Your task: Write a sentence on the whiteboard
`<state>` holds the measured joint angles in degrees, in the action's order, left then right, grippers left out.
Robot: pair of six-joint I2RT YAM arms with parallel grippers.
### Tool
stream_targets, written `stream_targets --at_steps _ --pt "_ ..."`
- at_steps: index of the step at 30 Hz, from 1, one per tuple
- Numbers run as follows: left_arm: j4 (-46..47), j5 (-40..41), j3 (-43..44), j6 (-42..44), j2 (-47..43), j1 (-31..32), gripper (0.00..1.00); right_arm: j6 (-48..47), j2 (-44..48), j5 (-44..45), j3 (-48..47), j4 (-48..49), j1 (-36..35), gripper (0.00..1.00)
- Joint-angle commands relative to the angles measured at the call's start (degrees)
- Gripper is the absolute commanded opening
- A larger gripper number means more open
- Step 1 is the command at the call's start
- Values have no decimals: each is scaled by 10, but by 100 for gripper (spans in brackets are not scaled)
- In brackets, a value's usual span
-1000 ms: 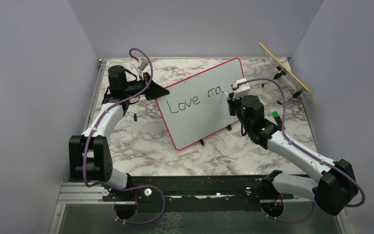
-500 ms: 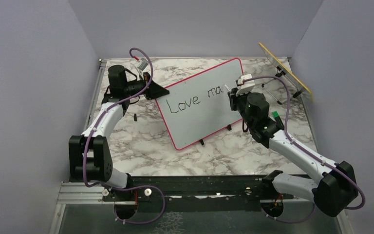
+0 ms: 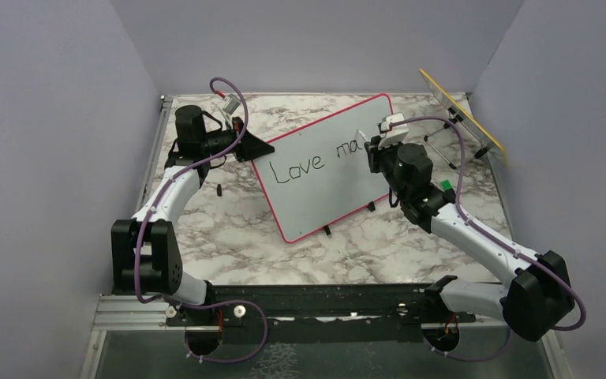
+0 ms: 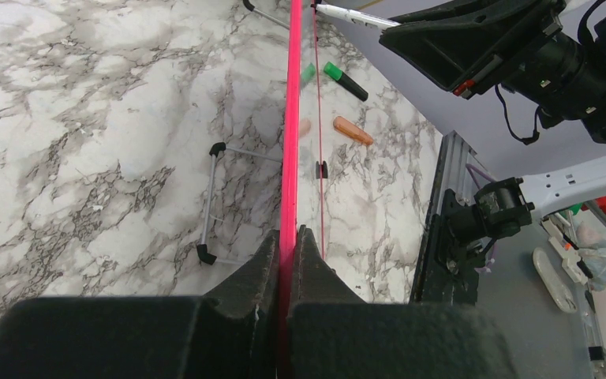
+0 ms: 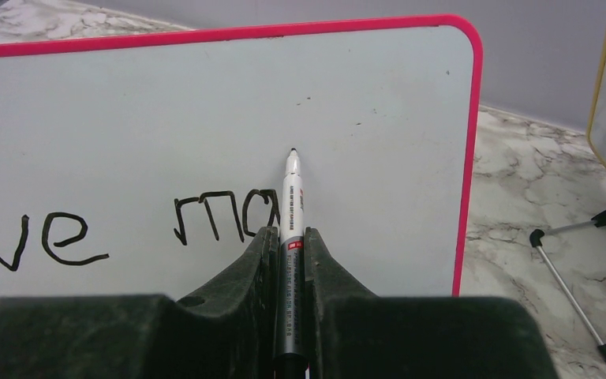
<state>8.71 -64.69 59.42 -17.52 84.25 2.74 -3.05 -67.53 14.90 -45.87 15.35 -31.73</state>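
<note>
Top external: shows the whiteboard point(image 3: 323, 185) standing tilted mid-way across the marble table point(image 3: 229, 237), with "Love ma" of the sentence point(image 3: 316, 162) written on it. Left wrist: shows the left gripper point(image 4: 288, 237) pressed together on the board's pink edge. Right wrist: shows the right gripper point(image 5: 290, 234) pinching a marker point(image 5: 293, 197), tip just right of "ma"; cannot tell whether touching.
</note>
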Motion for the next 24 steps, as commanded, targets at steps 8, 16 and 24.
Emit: stream_targets --at_steps 8,16,24 --pt "-52 26 -11 53 21 7 0 3 -10 -16 -22 -7 7 1" --pt "-52 27 -11 54 22 7 0 17 5 -16 -12 -66 7 1" --pt "-52 27 -11 53 21 8 0 28 20 -15 3 -102 7 1"
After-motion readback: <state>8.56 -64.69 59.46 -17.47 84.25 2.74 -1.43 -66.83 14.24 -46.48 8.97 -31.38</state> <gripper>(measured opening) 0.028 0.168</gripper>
